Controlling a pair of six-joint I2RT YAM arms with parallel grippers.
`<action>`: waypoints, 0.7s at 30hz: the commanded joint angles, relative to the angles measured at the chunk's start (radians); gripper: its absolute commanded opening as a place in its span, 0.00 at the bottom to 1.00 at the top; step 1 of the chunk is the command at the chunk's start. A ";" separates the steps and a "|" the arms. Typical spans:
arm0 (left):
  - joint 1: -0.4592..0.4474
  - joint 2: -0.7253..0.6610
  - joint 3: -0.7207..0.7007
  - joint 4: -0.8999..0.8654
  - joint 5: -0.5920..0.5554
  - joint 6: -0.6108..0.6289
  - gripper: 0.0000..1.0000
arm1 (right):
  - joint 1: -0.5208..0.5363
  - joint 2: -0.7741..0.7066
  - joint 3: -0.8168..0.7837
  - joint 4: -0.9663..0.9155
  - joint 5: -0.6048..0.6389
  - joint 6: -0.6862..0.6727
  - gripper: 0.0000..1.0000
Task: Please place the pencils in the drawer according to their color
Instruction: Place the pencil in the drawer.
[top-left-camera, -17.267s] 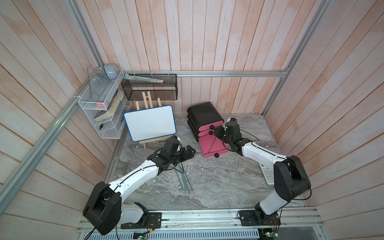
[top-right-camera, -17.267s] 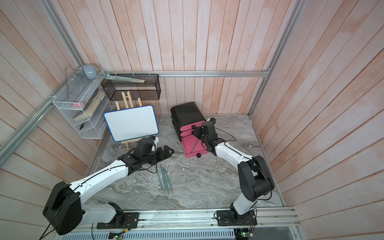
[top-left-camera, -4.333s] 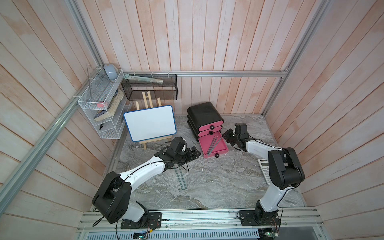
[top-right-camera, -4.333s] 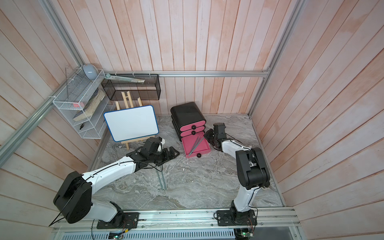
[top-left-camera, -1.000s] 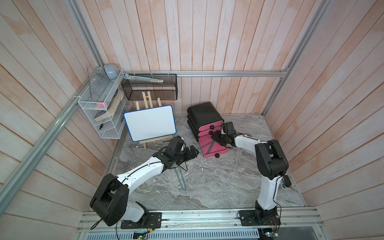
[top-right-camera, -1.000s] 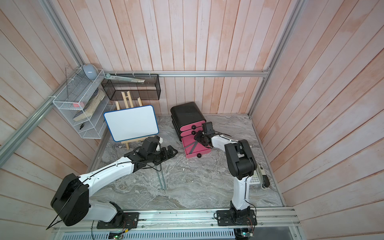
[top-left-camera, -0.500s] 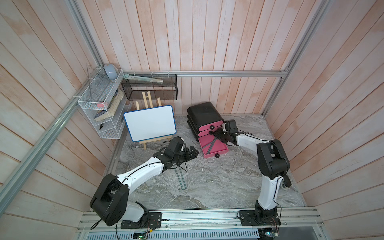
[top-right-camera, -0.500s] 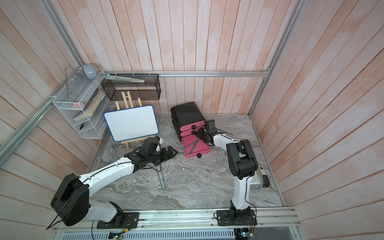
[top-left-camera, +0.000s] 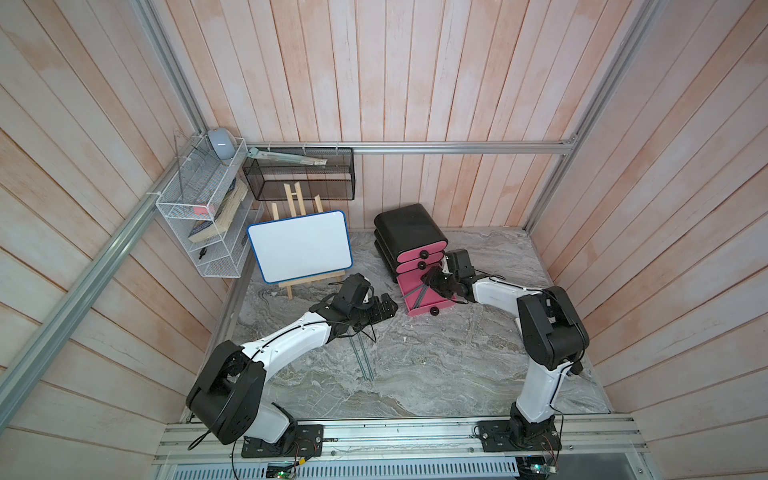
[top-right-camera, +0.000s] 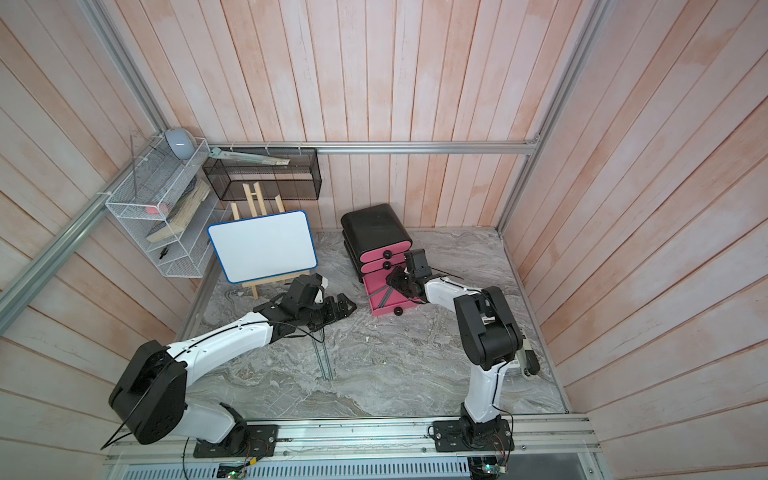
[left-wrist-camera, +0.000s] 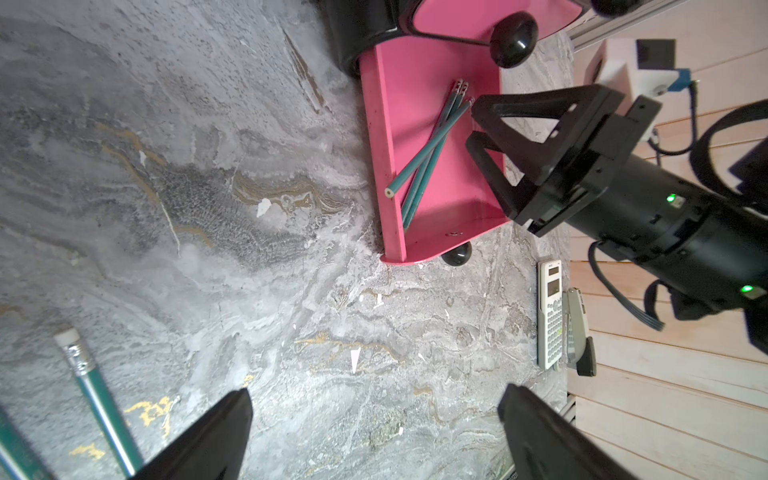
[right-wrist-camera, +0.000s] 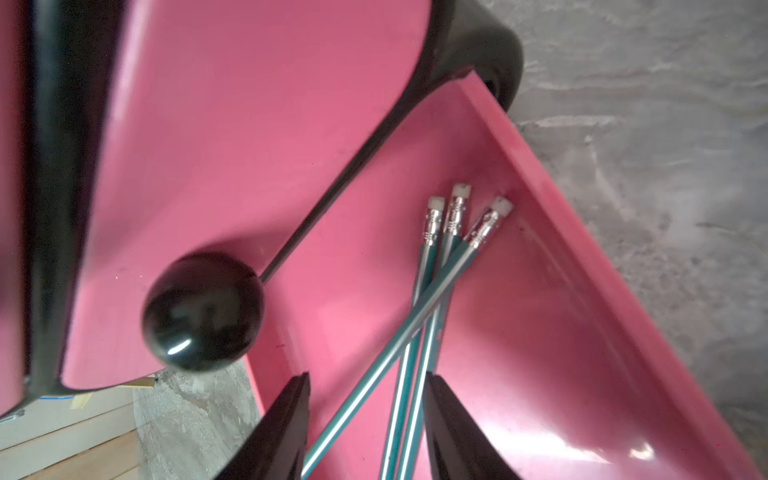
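Observation:
The drawer is a black cabinet with pink fronts, and its lowest tray is pulled out onto the table. Three teal pencils lie crossed in that tray, also seen in a top view. My right gripper hovers low over the tray, open, with the pencils lying loose between its fingers. Left of the tray, my left gripper is open above bare marble. More teal pencils lie on the table on the near side of it, two in the left wrist view.
A whiteboard on a wooden easel stands left of the cabinet. A white wire shelf and a black mesh basket hang on the walls. A calculator and a stapler lie by the right wall.
The right gripper has shifted slightly over the open tray within the last second, having come in from the tray's right side earlier. The left arm has barely moved.

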 joint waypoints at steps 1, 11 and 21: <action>0.006 -0.016 0.024 -0.004 -0.001 0.020 1.00 | 0.002 0.070 0.073 -0.018 -0.004 0.008 0.50; 0.008 -0.050 0.001 -0.010 -0.010 0.014 1.00 | 0.004 0.132 0.180 -0.002 0.003 -0.001 0.50; 0.010 -0.060 -0.008 -0.004 -0.010 0.014 1.00 | 0.021 -0.120 -0.037 0.029 0.076 -0.032 0.49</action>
